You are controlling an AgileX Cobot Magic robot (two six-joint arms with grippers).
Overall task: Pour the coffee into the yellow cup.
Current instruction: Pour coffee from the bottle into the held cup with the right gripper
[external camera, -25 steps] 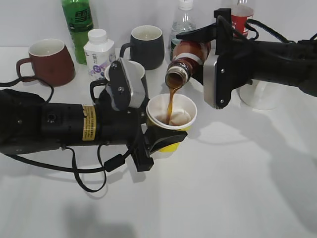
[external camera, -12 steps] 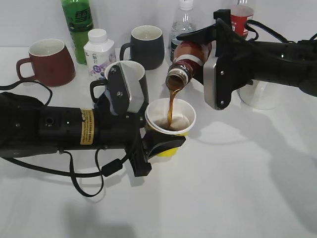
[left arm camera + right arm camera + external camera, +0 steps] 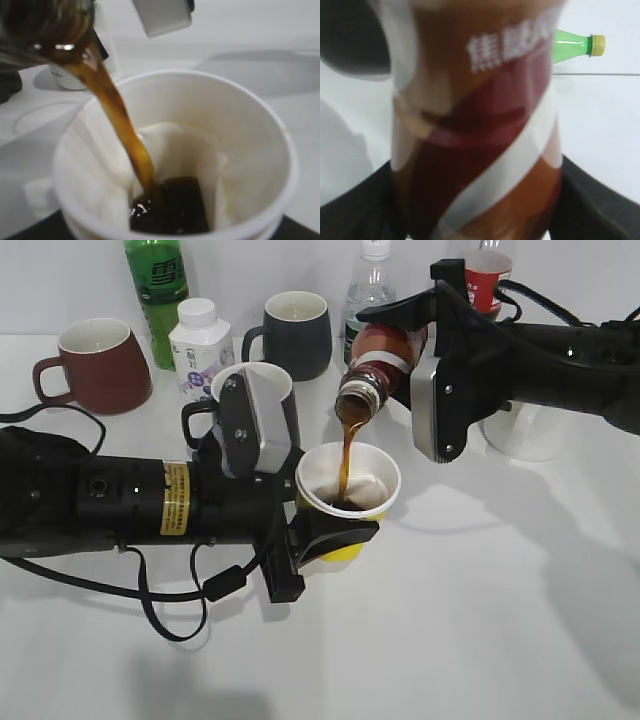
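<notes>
Mid-pour: right hand (image 3: 400,325) clamped on tipped bottle (image 3: 378,358), coffee (image 3: 347,455) streaming into cup (image 3: 348,502), mid-tabletop (image 3: 480,620), pinched by left hand (image 3: 325,530). Risk: splash over near rim or overfill if tilt steepens; cup shifting under stream. Left wrist view shows shallow pool; right wrist only label.

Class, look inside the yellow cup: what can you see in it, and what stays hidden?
Inside the yellow cup, a thin coffee stream lands in a small dark pool against white walls. The pool covers the cup's floor, so its depth cannot be judged.
</notes>
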